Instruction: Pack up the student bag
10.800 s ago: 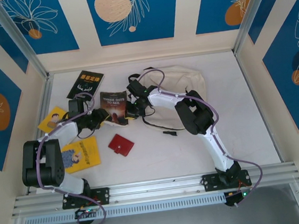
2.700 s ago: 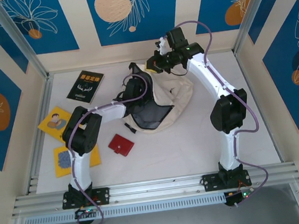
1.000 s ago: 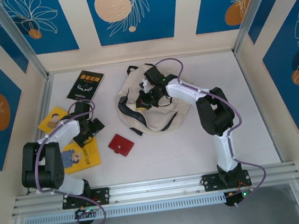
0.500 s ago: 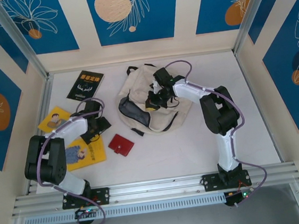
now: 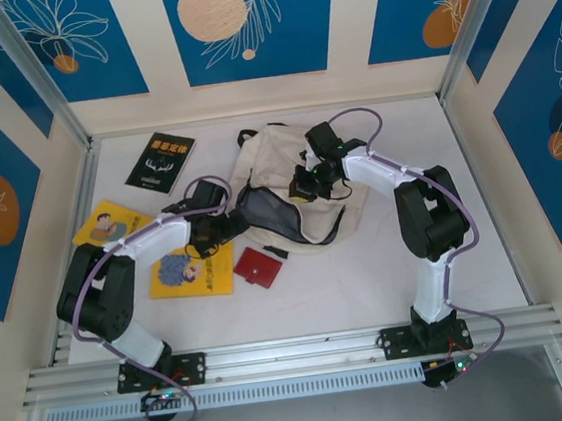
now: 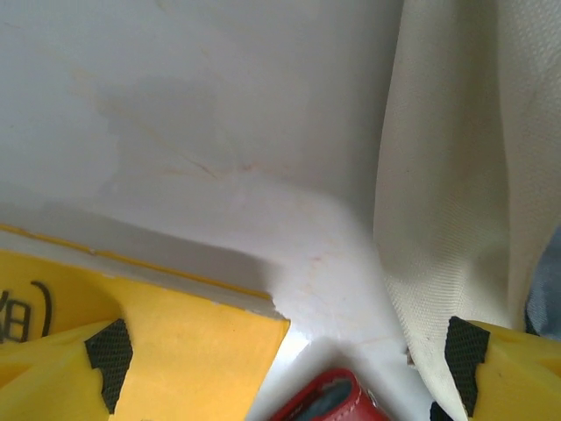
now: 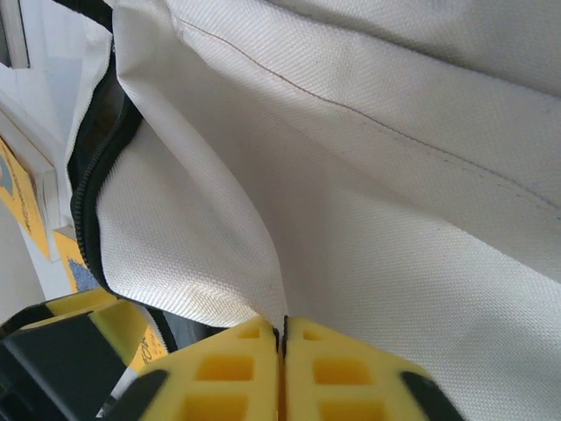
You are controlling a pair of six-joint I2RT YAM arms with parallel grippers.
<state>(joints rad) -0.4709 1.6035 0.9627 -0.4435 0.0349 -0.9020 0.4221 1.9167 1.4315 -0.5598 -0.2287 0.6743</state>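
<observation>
Yellow book [image 5: 192,272] lay flat on the table [image 5: 367,262] nearest the arm bases: thin, glossy cover, square corners. Just beside it was the red wallet [image 5: 257,267], a small folded square with a leathery look.

Left claw [image 6: 285,355] hung low over both, fingers spread wide with nothing between them. One finger was above the book's corner, the other at the cream cloth edge.

Student bag [image 5: 281,158] lay just beyond, toward the far middle of the table. It was limp woven canvas, slumped, its mouth turned toward the left claw and its grey lining [image 5: 261,213] showing. Right claw [image 7: 282,351] had its pads pressed together on a pinched fold of that canvas, near the black zipper trim [image 7: 96,175].

My judgement: the step in hand was getting the book through the mouth. I would hold the pinch high so the mouth gapes. I would take the book by a free edge, since a flat cover offers little bite, then slide it in low along the lining, clear of the zipper.

Black book [image 5: 160,160] lay at the far left.
</observation>
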